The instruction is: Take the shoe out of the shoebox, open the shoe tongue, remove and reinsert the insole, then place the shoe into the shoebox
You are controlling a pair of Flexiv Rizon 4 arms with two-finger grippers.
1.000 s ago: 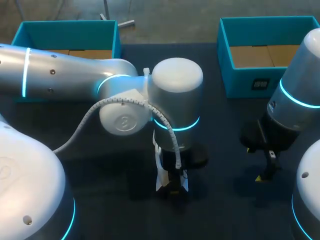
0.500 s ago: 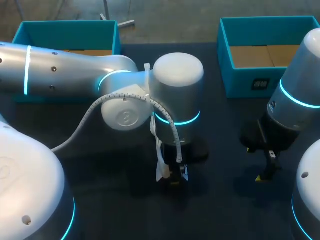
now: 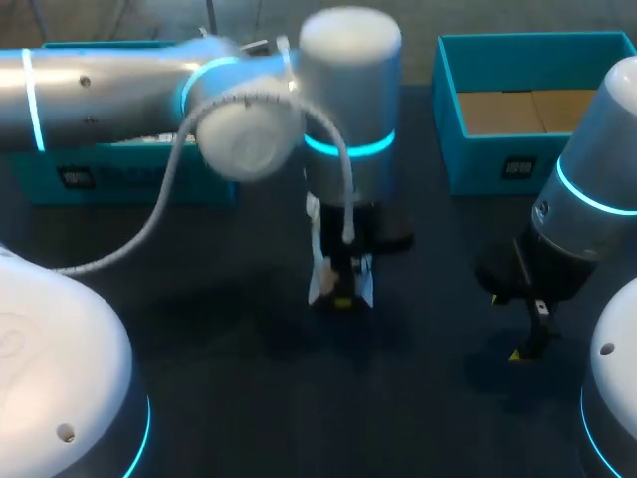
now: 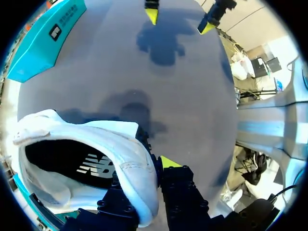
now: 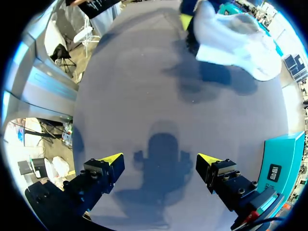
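My left gripper (image 4: 153, 169) is clamped on the heel collar of the white shoe (image 4: 82, 159), one finger outside and the other hidden inside. The shoe hangs off the dark table (image 4: 144, 72), between the left teal box (image 3: 129, 179) and the right teal box (image 3: 478, 159). My right gripper (image 5: 160, 159) hovers near it, its fingers spread and holding nothing.

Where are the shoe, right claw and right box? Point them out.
shoe (image 4: 96, 137): left wrist view, on its white upper.
right claw (image 5: 160, 159): right wrist view, midway between its yellow tips.
right box (image 3: 478, 164): head view, on its near wall.
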